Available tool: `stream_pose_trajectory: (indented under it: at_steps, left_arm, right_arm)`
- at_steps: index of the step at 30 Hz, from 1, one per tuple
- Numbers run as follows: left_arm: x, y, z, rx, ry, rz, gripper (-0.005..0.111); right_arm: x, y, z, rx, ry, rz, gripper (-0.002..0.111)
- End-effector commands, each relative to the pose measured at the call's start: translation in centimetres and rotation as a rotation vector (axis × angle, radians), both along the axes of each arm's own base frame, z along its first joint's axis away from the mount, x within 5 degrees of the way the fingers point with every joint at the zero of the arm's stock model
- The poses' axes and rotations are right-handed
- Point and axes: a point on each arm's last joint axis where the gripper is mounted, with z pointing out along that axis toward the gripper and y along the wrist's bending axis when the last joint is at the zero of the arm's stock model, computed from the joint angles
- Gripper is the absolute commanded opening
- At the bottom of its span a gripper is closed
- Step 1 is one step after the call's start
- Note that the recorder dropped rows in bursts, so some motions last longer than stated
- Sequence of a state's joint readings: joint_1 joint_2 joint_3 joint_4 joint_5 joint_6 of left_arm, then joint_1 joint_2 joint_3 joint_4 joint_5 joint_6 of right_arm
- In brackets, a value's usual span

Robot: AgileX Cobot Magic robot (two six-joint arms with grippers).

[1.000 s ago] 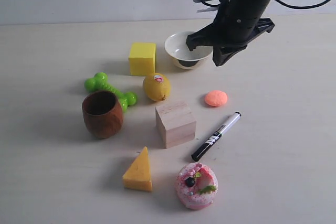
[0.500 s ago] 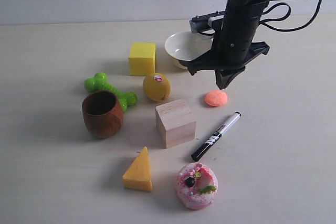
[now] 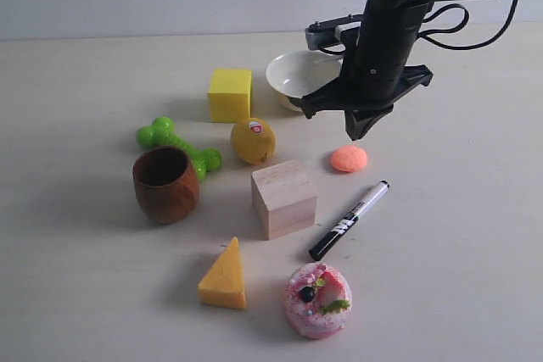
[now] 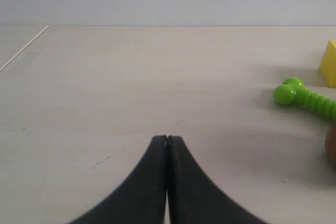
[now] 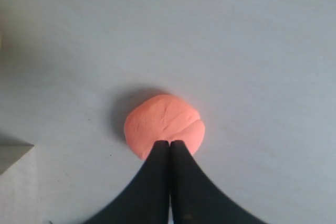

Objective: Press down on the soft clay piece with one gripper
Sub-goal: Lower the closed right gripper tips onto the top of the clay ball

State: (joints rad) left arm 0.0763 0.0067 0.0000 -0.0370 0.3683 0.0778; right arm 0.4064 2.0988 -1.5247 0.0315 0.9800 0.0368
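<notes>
The soft clay piece is a small salmon-orange flattened blob lying on the table right of the lemon; it also fills the middle of the right wrist view, creased on top. My right gripper hangs just above the clay's far side, fingers pressed together and empty; its tips stop short of the blob's far edge in the exterior view. They do not touch the clay. My left gripper is shut with nothing in it, over bare table, and does not show in the exterior view.
Around the clay stand a white bowl, a lemon, a wooden cube and a black marker. Farther off are a yellow block, green dumbbell toy, brown cup, orange-yellow wedge and pink donut.
Over the last second the right arm came down and toward the clay from above the bowl. In the last half second it hardly moved. The clay has stayed put.
</notes>
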Motion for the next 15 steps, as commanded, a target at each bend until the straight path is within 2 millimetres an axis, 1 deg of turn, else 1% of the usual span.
stream_pose_trajectory:
  at_steps: [1,5,15]
  left_arm:
    - [0.0,0.0,0.1,-0.003,-0.015,-0.005,0.000]
    - [0.0,0.0,0.1,-0.003,-0.015,-0.005,0.000]
    - [0.0,0.0,0.1,-0.003,-0.015,-0.005,0.000]
  right_arm:
    - [0.0,0.0,-0.6,0.007,-0.025,-0.018,0.000]
    - [-0.4,-0.2,-1.6,0.009,-0.025,-0.044,0.000]
    - [-0.4,-0.2,-1.6,0.026,-0.031,-0.135,0.000]
